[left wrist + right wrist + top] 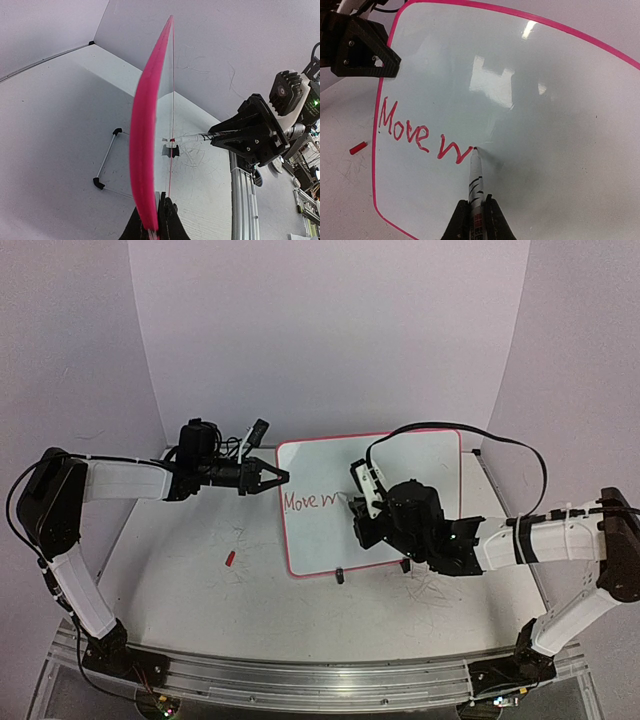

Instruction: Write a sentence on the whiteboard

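Note:
The whiteboard [420, 465], glossy white with a thin red rim, stands tilted on its black clip feet [339, 576]. My left gripper [283, 477] is shut on its left rim; the left wrist view shows the red edge [145, 140] pinched between the jaws of the left gripper [156, 220]. The sentence [415, 132] reads "Move w" in red. My right gripper [477, 220] is shut on a white marker [476, 180]. The marker's red tip touches the board at the end of the "w". From the side, the marker [192, 138] meets the board's face.
A small red cap [229, 559] lies on the table left of the board. Grey scribble marks [430, 585] cover the table in front of it. A wire stand [107, 160] sits behind the board. Walls close in at the back and sides, and a metal rail [300, 675] runs along the near edge.

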Controlling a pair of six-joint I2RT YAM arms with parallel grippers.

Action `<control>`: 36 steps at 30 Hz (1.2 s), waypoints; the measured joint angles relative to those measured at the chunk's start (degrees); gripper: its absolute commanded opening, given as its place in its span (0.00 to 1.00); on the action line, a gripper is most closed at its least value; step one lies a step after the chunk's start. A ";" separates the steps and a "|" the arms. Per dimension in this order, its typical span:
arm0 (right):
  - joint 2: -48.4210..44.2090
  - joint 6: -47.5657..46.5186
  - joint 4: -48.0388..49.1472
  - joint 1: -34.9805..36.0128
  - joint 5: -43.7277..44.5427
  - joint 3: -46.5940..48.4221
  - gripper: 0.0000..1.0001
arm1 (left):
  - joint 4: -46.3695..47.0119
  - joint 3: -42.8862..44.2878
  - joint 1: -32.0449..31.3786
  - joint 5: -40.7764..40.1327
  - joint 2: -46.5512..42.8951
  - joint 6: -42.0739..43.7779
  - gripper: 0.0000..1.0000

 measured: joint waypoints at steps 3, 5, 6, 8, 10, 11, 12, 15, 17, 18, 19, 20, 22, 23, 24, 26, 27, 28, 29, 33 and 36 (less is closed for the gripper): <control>0.00 -0.02 0.11 0.00 0.00 0.02 0.00 | -0.11 0.00 0.00 0.00 -0.02 0.06 0.00; 0.00 -0.04 0.13 0.00 0.01 0.02 0.00 | -0.13 0.00 0.00 0.00 -0.02 0.06 0.00; 0.00 -0.04 0.13 0.00 0.02 0.02 0.00 | -0.13 0.00 0.00 0.00 -0.02 0.06 0.00; 0.00 -0.09 0.14 0.00 0.04 0.02 0.00 | -0.13 0.00 0.00 0.00 -0.02 0.06 0.00; 0.07 -0.17 0.15 0.00 0.19 0.07 0.00 | -0.13 0.00 0.00 0.00 -0.02 0.09 0.00; 0.18 -0.17 0.15 0.00 0.37 0.17 0.00 | -0.13 0.00 0.00 0.00 -0.02 0.09 0.00; 0.38 -0.19 0.16 0.00 0.61 0.38 0.00 | -0.14 0.00 0.00 0.00 -0.02 0.09 0.00; 1.19 -0.17 0.13 0.00 1.37 1.17 0.00 | -0.22 0.00 0.01 -0.06 -0.02 0.06 0.00; 1.71 -0.17 0.11 0.07 1.70 1.64 0.00 | -0.27 0.00 0.01 -0.08 -0.02 0.06 0.00; 1.84 -0.17 0.11 0.10 1.74 1.78 0.00 | -0.27 0.00 0.01 -0.11 -0.02 0.06 0.00; 1.88 -0.17 0.10 0.13 1.77 1.83 0.00 | -0.28 0.00 0.02 -0.11 -0.02 0.06 0.00; 1.88 -0.17 0.08 0.13 1.78 1.83 0.00 | -0.28 0.00 0.02 -0.14 -0.02 0.06 0.00; 1.85 -0.17 0.08 0.13 1.74 1.83 0.00 | -0.28 0.00 0.02 -0.15 -0.02 0.06 0.00; 1.73 -0.17 0.04 0.13 1.66 1.83 0.00 | -0.28 0.00 0.01 -0.13 -0.02 0.07 0.00; 1.54 -0.17 -0.03 0.13 1.62 1.82 0.00 | -0.27 0.00 0.00 -0.07 -0.02 0.09 0.00; 0.72 -0.17 -0.19 0.09 1.56 1.56 0.00 | -0.26 0.00 0.00 0.01 -0.02 0.09 0.00; 0.20 -0.17 -0.29 0.04 1.51 1.33 0.00 | -0.26 0.00 0.00 0.02 -0.02 0.11 0.00; -0.38 -0.16 -0.34 0.04 1.43 1.10 0.00 | -0.26 0.00 0.00 0.02 -0.02 0.11 0.00; -0.94 -0.14 -0.33 0.04 1.30 0.82 0.00 | -0.26 0.00 0.00 0.02 -0.02 0.11 0.00; -1.73 0.02 -0.33 0.00 0.55 0.23 0.00 | -0.26 0.00 0.00 0.02 -0.02 0.11 0.00; -1.73 0.02 -0.46 0.00 -0.34 -0.08 0.00 | -0.26 0.00 0.00 0.02 -0.02 0.11 0.00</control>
